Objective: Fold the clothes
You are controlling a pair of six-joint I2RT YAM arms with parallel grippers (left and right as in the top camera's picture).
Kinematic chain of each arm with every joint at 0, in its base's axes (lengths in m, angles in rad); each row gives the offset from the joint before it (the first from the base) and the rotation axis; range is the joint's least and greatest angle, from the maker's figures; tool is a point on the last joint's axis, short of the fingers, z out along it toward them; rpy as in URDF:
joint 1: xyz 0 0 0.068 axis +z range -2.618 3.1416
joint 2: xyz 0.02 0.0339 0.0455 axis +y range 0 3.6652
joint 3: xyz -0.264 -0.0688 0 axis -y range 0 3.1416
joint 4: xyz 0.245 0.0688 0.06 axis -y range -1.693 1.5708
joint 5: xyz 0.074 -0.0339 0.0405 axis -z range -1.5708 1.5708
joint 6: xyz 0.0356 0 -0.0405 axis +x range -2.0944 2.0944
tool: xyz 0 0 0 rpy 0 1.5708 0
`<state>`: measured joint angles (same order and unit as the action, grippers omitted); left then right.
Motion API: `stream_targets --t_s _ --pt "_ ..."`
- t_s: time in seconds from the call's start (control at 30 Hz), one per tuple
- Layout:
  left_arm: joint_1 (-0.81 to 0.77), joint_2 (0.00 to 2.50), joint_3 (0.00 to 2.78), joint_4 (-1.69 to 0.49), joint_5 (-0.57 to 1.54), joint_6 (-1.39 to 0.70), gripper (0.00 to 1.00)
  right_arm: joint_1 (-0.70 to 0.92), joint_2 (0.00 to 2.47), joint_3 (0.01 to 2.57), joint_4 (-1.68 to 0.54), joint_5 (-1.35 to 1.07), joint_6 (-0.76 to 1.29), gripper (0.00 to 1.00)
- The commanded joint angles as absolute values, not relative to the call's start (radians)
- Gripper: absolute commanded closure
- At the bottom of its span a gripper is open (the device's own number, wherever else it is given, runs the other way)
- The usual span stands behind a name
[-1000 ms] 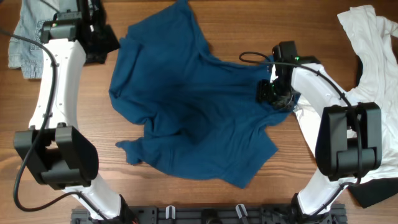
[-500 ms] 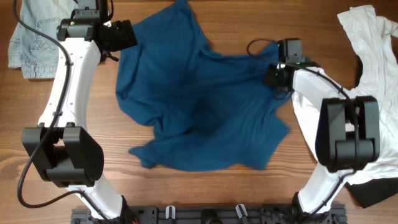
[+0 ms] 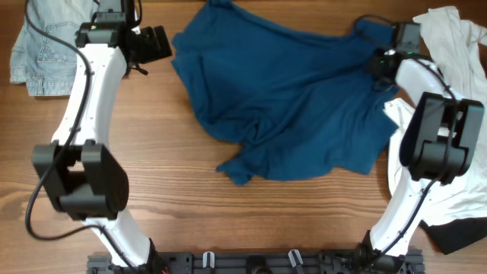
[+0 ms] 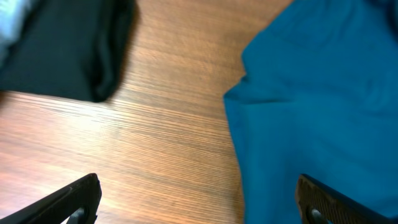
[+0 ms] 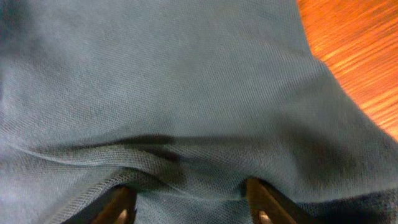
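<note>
At the near right corner of the wooden table [image 3: 228, 221] lies a black garment [image 3: 458, 237]. A white shirt [image 3: 455, 39] runs from beside it up the right side to the far edge. The dark blue T-shirt [image 3: 297, 99] is spread, rumpled, from the middle of the table to the far edge, its right side touching the white shirt. At its far right corner the right gripper [image 3: 378, 62] stands partly closed, with a ridge of the blue fabric bunched between its fingertips [image 5: 122, 206]. On the far left, the left gripper [image 3: 161, 43] hangs with its jaws spread wide over bare wood, holding nothing, just beside the T-shirt's left edge. In the far left corner lies a pale denim piece [image 3: 36, 47], well apart from the T-shirt.
</note>
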<state>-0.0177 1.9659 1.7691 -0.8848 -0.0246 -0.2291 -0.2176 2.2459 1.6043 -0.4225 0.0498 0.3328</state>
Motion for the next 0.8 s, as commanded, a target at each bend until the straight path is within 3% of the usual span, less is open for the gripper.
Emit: stream_targets --t_s 0.0,0.27,0.77 --pt "-0.016 2.051 1.771 -0.862 0.072 -0.213 0.00 -0.287 2.310 1.723 -0.543 -0.092 0.256 0.30" --pt "-0.051 2.141 1.771 -0.752 0.138 -0.170 0.00 -0.254 2.170 1.842 -0.722 -0.177 0.223 0.18" --pt "-0.107 2.251 1.771 -0.602 0.167 -0.180 0.06 -0.206 2.068 1.842 -0.813 -0.177 0.209 0.24"
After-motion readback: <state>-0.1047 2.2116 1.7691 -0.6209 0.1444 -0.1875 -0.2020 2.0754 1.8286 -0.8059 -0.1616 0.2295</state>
